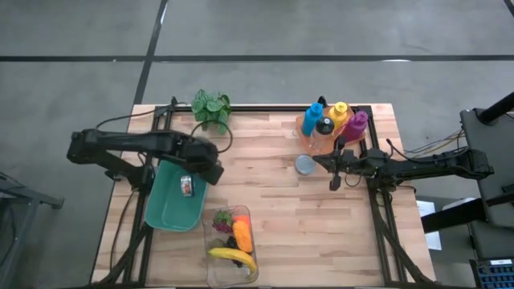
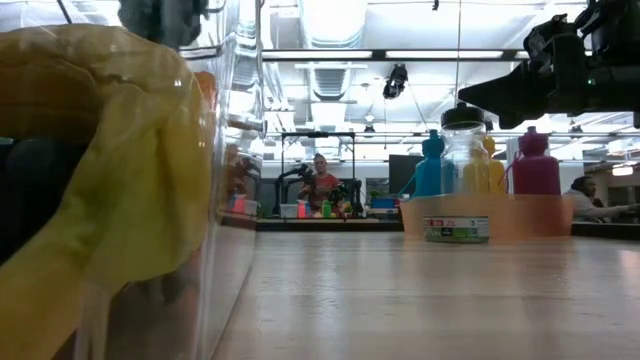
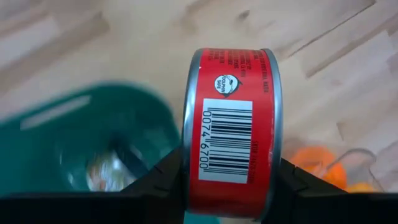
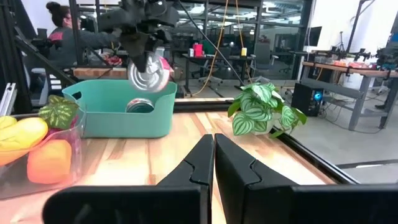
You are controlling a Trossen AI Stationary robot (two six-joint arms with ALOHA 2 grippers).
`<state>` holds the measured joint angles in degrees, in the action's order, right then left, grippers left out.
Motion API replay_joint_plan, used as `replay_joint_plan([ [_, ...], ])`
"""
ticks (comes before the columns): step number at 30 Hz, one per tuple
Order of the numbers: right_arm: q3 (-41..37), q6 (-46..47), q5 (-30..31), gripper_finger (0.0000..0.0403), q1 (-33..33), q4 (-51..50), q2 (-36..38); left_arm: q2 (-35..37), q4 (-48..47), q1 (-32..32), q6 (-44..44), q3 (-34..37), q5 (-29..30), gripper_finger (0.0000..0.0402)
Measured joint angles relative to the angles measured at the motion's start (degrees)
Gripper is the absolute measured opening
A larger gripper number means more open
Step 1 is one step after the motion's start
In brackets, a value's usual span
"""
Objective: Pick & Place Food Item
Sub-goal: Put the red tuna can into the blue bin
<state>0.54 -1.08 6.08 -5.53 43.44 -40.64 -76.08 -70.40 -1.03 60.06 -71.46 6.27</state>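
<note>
My left gripper (image 3: 231,186) is shut on a red tin can with a barcode label (image 3: 231,134). It hangs beside the teal bin (image 1: 170,205), seen from the far side in the right wrist view (image 4: 149,71). A second can (image 4: 140,106) lies inside that bin. A third can (image 1: 305,164) stands on the table near my right gripper (image 1: 336,178). The right gripper is shut, touches nothing and hovers above the wood right of centre. My left gripper pinches the red can between its two fingers, one finger (image 3: 165,177) on each flat end (image 3: 189,155), with the label side facing the wrist camera. The fingers come from above, pointing down. The can is lifted clear above the wood beside the teal bin, with its axis level.
A clear container (image 1: 233,241) with a banana, an orange and other fruit sits at the near edge beside the bin. An orange tray of coloured bottles (image 1: 333,120) and a potted plant (image 1: 210,106) stand at the far edge. Bare wood lies between them.
</note>
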Motion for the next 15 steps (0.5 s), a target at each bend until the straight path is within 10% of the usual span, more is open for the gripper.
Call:
replay_joint_plan([
  [15,0.0,0.0,0.0,0.0012,0.0,0.0,0.0,2.1,-18.9,-5.1,26.0,-0.1,-7.6,0.0134],
])
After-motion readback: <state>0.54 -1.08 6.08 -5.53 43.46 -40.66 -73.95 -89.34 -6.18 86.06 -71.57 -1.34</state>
